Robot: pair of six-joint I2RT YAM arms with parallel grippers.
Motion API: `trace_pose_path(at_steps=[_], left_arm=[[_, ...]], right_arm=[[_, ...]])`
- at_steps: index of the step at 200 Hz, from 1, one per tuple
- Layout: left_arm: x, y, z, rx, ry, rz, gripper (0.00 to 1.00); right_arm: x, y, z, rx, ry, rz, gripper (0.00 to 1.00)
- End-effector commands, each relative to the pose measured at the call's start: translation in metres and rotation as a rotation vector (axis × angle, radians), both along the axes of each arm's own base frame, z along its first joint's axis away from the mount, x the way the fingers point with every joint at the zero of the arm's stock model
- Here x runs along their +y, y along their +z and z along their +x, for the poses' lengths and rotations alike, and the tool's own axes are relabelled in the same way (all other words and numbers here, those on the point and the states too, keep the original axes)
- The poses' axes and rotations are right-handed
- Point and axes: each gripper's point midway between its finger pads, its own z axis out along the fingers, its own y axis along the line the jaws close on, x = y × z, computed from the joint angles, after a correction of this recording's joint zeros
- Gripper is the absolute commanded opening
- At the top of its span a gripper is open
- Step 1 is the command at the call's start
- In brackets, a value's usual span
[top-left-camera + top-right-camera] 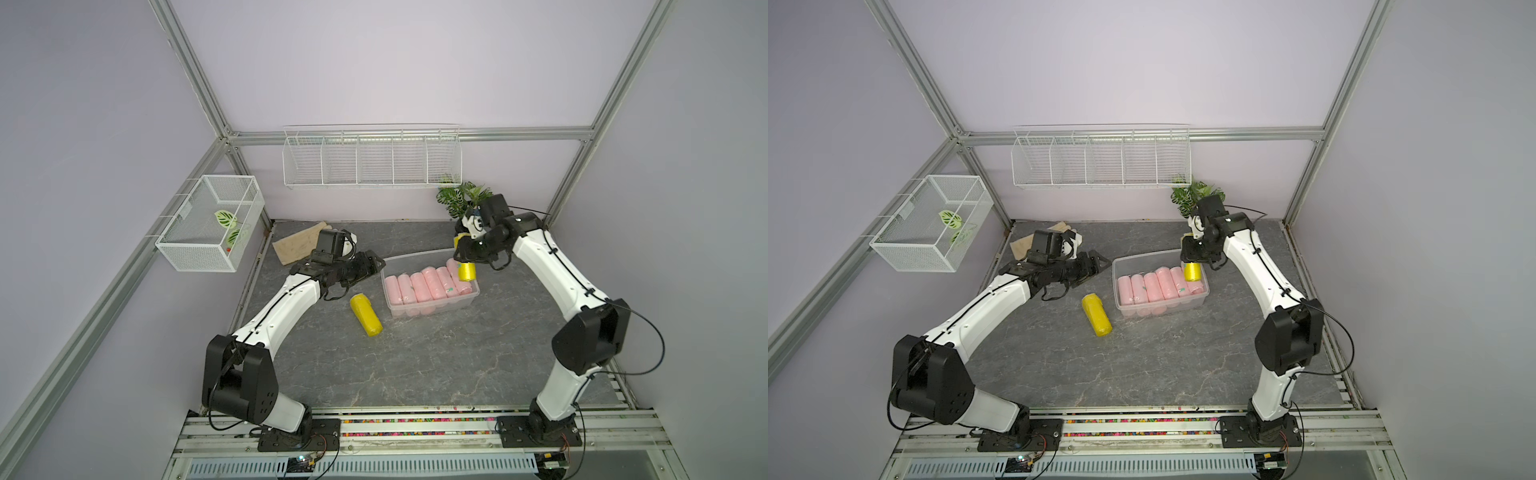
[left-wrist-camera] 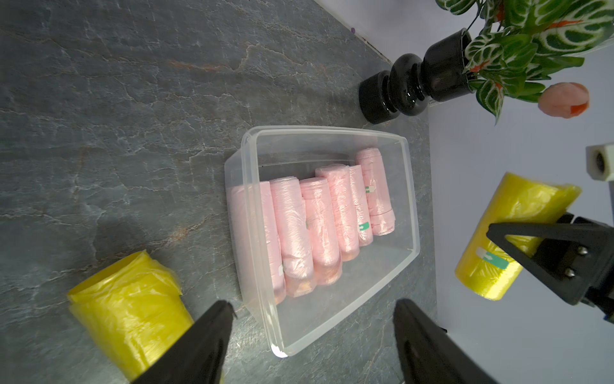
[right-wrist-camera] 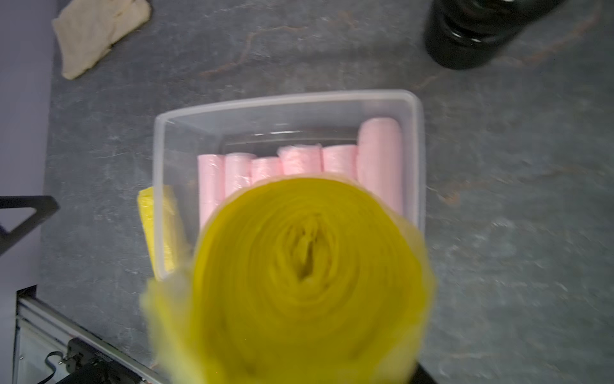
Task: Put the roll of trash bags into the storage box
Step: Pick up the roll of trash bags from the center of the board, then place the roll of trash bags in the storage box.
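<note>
A grey marbled table (image 1: 415,365) is seen in both top views, with a long white wire rack (image 1: 372,160) mounted on the back wall and a white mesh basket (image 1: 208,224) hung on the side wall. Near the table's middle the storage box (image 2: 335,312), a clear lidless tub, is shown standing flat, with a row of pink rolls (image 1: 424,286) laid side by side inside it. The yellow roll of trash bags (image 1: 466,272) is held upright above the box's end nearer the right arm, over the pink rolls and not yet set down. The right gripper (image 1: 464,261) is seen with its fingers (image 2: 518,237) clamped on the roll's side. The left gripper (image 2: 314,304) is pictured just beside the box's opposite end, its fingers spread wide and nothing held between them. A second yellow roll (image 1: 365,315) is seen lying on the table beside the box, near the left arm. A black vase (image 2: 415,86) of leafy greenery is placed at the back, and a beige cloth (image 1: 297,247) is seen behind the left gripper.
</note>
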Motion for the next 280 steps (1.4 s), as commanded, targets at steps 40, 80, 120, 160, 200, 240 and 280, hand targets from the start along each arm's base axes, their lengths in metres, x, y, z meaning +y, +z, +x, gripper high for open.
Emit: trace_pose_path(at_steps=[40,80,120,160,200,240,280], left_arm=[[0.010,0.001,-0.006,-0.012,0.003,0.019,0.81],[0.019,0.001,-0.007,-0.010,0.023,0.021,0.81],[0.026,-0.001,-0.009,-0.004,0.038,0.021,0.81],[0.029,-0.004,-0.009,-0.001,0.044,0.022,0.81],[0.028,-0.006,-0.009,0.005,0.044,0.019,0.81],[0.030,-0.008,-0.010,0.011,0.049,0.020,0.81],[0.030,-0.008,-0.010,0.012,0.052,0.017,0.81]], right_arm=[[0.105,-0.026,0.020,0.061,0.077,0.168,0.48],[0.149,-0.058,0.019,0.128,0.115,0.194,0.48],[0.172,-0.093,0.015,0.193,0.124,0.200,0.48],[0.186,-0.112,0.007,0.244,0.131,0.212,0.48],[0.187,-0.124,-0.003,0.283,0.126,0.212,0.48],[0.190,-0.129,-0.012,0.320,0.140,0.232,0.51],[0.188,-0.128,-0.020,0.346,0.160,0.232,0.54]])
